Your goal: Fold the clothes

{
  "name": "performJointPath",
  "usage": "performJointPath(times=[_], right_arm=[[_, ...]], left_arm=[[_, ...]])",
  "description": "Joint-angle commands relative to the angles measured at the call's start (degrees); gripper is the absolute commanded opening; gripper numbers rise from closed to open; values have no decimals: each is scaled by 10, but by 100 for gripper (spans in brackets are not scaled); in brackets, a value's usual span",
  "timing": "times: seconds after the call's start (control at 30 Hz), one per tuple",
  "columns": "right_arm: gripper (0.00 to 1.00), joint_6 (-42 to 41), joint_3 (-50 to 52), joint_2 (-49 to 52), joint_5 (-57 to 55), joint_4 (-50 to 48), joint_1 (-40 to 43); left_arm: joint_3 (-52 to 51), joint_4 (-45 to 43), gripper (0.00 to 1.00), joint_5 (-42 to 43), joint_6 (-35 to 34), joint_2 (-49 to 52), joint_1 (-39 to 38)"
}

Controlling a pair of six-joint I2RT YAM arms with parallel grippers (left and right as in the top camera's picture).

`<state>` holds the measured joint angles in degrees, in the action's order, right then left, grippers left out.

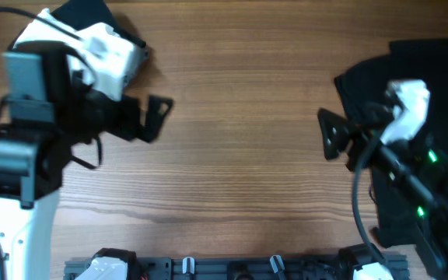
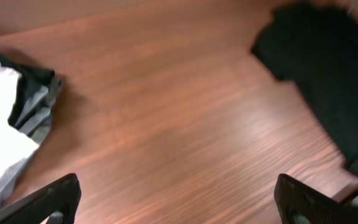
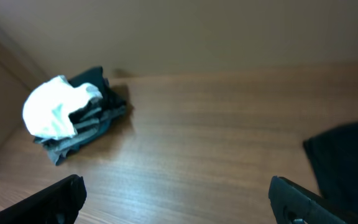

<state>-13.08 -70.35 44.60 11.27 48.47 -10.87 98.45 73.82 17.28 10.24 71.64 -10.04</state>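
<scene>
Clothes (image 1: 430, 62) half-hidden under the arms (image 1: 29, 132)

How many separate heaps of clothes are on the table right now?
2. A folded stack, white over black and grey, far left; a black shirt at right. More may be hidden.

on table (image 1: 239, 171), far left corner: pile (image 1: 92, 12) of clothes, partly under left arm. along right side, from far edge toward near edge: shirt (image 1: 434, 62), partly under right arm. pile and shirt well apart, table's middle between. above that middle: left gripper (image 1: 160, 117) right of pile and nearer, right gripper (image 1: 329, 134) just left of shirt, tips facing each other, well apart.
</scene>
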Motion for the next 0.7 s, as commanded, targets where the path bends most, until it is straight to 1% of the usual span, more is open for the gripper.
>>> performJointPath(times=[0.0,0.13,0.33,0.4,0.43,0.47,0.53,0.57,0.6,0.67], right_arm=[[99,24,-3,-30,-14,26,0],[100,24,-3,-30,-14,54,0],[100,24,-3,-20,-14,54,0],[100,33,-3,-17,-33,91,0],[100,50,-3,-17,-52,95,0],[100,108,-3,-17,-57,89,0],[100,183,0,-19,-57,68,-1],[100,210,9,-25,-57,49,-1],[100,237,34,-42,-57,8,-1],[100,243,82,-73,-57,-61,0]], left_arm=[[6,37,100,-135,-8,1,-57],[6,34,100,-135,-8,2,-67],[6,34,100,-135,-8,2,-67],[6,34,100,-135,-8,2,-67],[6,34,100,-135,-8,2,-67],[6,34,100,-135,-8,2,-67],[6,34,100,-135,-8,2,-67],[6,34,100,-135,-8,2,-67],[6,34,100,-135,-8,2,-67],[6,34,100,-135,-8,2,-67]])
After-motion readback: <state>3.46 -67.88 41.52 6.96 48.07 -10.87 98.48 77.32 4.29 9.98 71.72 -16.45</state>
